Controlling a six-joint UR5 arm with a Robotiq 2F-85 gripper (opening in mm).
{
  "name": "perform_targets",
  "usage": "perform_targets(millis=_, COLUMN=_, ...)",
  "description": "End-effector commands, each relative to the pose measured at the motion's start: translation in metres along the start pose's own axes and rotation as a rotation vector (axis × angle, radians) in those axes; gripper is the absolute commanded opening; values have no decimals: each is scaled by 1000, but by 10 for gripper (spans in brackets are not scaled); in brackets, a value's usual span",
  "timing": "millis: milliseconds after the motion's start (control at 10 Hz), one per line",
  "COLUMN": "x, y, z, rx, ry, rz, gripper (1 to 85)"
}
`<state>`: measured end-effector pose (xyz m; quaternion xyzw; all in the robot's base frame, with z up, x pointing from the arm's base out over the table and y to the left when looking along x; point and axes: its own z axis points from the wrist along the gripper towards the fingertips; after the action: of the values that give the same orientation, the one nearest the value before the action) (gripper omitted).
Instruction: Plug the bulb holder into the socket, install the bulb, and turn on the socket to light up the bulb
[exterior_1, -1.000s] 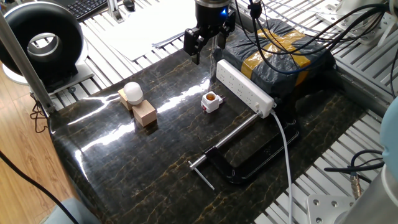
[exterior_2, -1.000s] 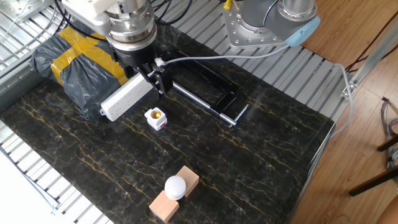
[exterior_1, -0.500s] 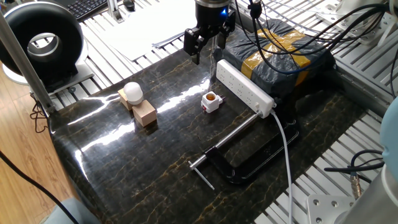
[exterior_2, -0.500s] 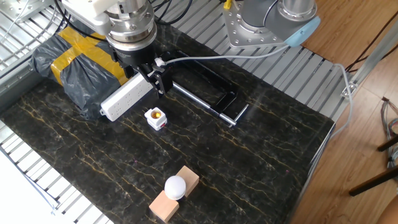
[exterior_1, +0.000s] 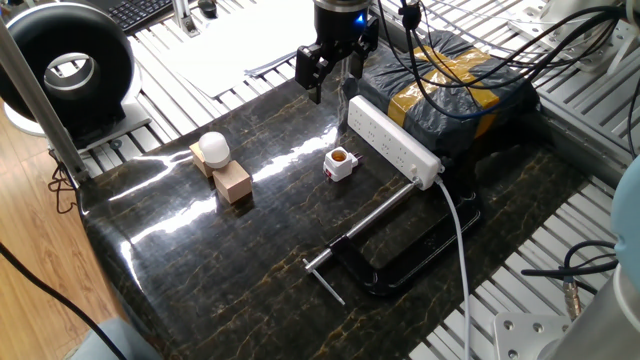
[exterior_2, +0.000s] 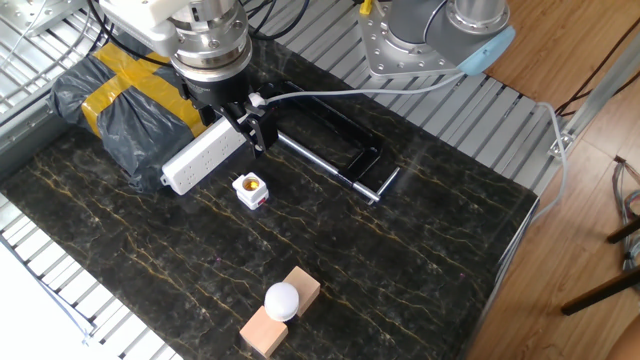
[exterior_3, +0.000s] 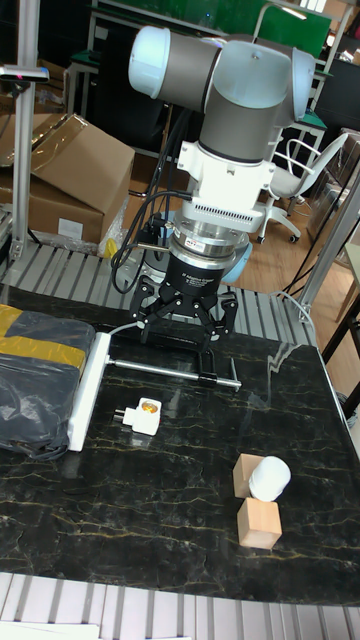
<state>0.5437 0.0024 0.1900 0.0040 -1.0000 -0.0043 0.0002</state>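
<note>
The bulb holder (exterior_1: 340, 163) hasn't budged since a second ago. It stands loose on the dark worktop (exterior_1: 200, 270), just beside the long side of the socket (exterior_1: 393, 140), not plugged in. Its copper opening faces up; it is near enough a cube, with no clear long axis. The tool (exterior_3: 185, 335) has held its place too, raised near the socket, fingers spread wide and empty. The bulb (exterior_1: 214, 148) sits against two wooden blocks (exterior_1: 234, 183), close together. A black clamp (exterior_1: 390, 255) lies by the socket's cable end.
</note>
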Motion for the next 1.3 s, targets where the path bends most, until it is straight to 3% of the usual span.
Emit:
perform_targets(millis=0, x=-6, y=16, z=0, rx=-50, ry=-27, rz=-134, gripper=10)
perform_targets(millis=200, x=-9, y=17, z=5, rx=-25, ry=-42, rz=-109, gripper=10)
perform_targets(millis=400, x=-14, y=22, z=8, rx=-30, ry=-61, rz=-109, gripper=10)
perform_targets(millis=700, x=-11, y=51, z=15, rx=-104, ry=-65, rz=-157, gripper=10)
perform_targets(millis=800, x=-14, y=47, z=20, rx=-64, ry=-79, rz=-193, gripper=10)
perform_targets(millis=1000, x=-8, y=59, z=36, rx=-55, ry=-74, rz=-250, gripper=10)
perform_targets(millis=1200, x=-30, y=62, z=44, rx=-46, ry=-159, rz=-353, gripper=10)
